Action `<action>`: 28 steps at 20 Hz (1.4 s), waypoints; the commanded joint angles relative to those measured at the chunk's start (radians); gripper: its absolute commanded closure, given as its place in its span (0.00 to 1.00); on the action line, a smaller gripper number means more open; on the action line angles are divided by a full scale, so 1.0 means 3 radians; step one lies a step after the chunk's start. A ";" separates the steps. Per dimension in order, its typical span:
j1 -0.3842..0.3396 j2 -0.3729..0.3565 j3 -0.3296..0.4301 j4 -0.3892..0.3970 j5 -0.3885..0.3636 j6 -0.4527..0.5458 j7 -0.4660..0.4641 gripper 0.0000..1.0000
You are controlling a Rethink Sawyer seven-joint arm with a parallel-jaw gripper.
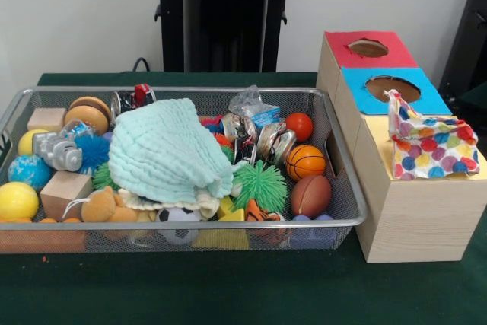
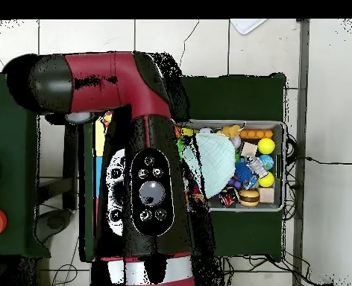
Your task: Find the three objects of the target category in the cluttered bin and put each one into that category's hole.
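The silver wire-mesh bin stands on the green table, full of toys. One white fabric piece with coloured spots lies crumpled on the yellow top of the pale wooden box, right of the bin. It covers the place where the hole is, so the hole is hidden. No other spotted fabric shows in the bin. In the overhead view the red and black arm covers the boxes and the bin's left part. The gripper shows in neither view.
A plain mint cloth lies over the bin's middle, above a cream cloth. Balls, wooden blocks, a green spiky ball and shiny cans surround them. Blue-topped and red-topped holes sit behind the yellow top.
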 commanded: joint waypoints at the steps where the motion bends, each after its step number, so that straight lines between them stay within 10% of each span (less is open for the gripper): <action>1: -0.0069 0.0136 0.0040 0.0518 -0.0264 -0.0048 -0.0027 1.00; 28: -0.0418 0.0212 0.0257 0.0951 -0.0598 -0.0721 -0.0345 1.00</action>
